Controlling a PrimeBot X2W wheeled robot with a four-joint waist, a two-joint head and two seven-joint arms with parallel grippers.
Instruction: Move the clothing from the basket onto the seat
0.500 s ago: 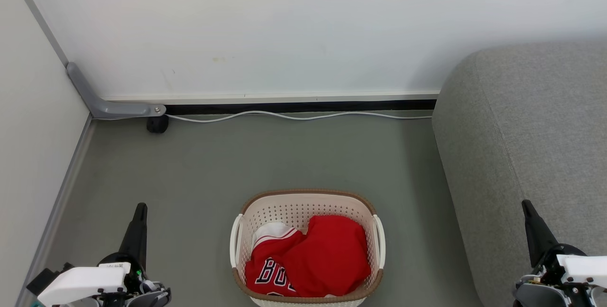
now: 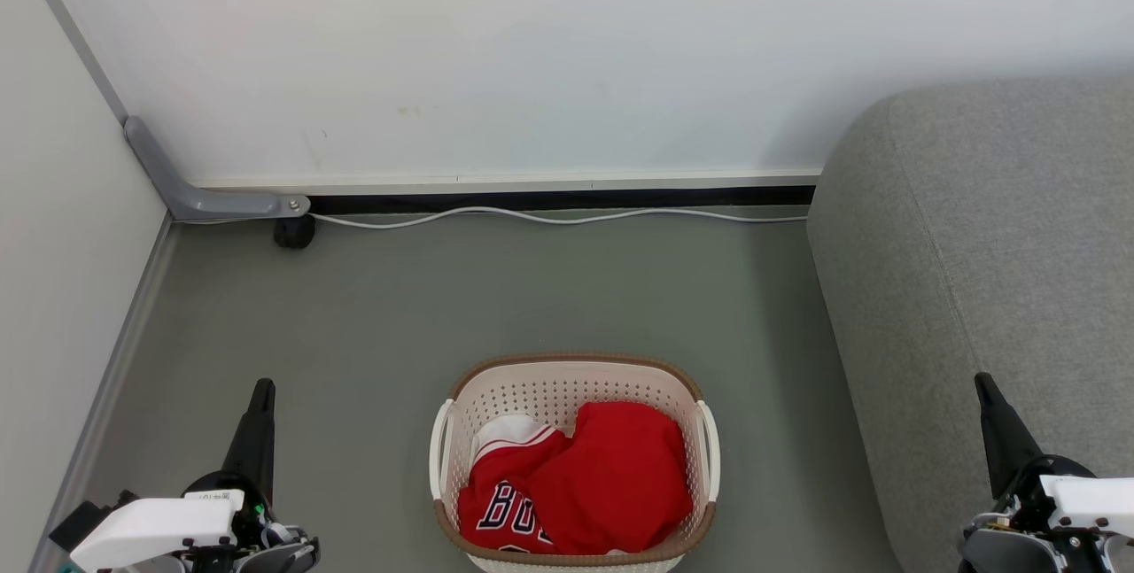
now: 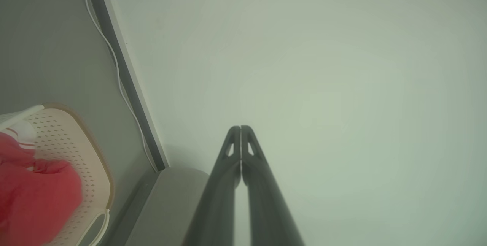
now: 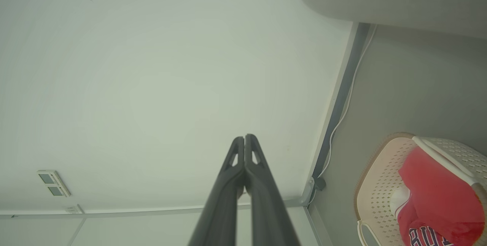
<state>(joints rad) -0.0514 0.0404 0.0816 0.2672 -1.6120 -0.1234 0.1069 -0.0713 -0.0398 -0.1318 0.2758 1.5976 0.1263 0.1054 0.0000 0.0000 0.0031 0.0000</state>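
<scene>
Nothing has moved since the earlier frame: both arms, the basket and its load lie as they did. At the lower left of the head view the left pincer (image 2: pixel 262 391) hangs over the floor (image 2: pixel 425 307), its two dark fingers pressed together to a single point, gripping nothing. The right pincer (image 2: pixel 985 387), at the lower right, is likewise closed tight and empty, and shows in front of the seat (image 2: pixel 1001 245). In both wrist views the fingers meet at their tips with no gap, pointing toward the pale wall (image 2: pixel 549 50).

The basket (image 2: pixel 574 361) stands on the floor between the two pincers, well apart from each. It is nearer the seat than the floor's left edge, and well short of the floor's back edge. The clothing (image 2: pixel 602 476) is all inside the basket, piled toward its near end. The plain red piece (image 2: pixel 633 467) lies on top at the right. The jersey (image 2: pixel 500 502) is partly under it at the left, showing dark white-outlined letters and white-striped trim. The seat rises along the floor's right edge. A white cable (image 2: pixel 549 217) runs along the floor's back edge, and a grey bracket (image 2: pixel 195 197) sits in the back left corner.
</scene>
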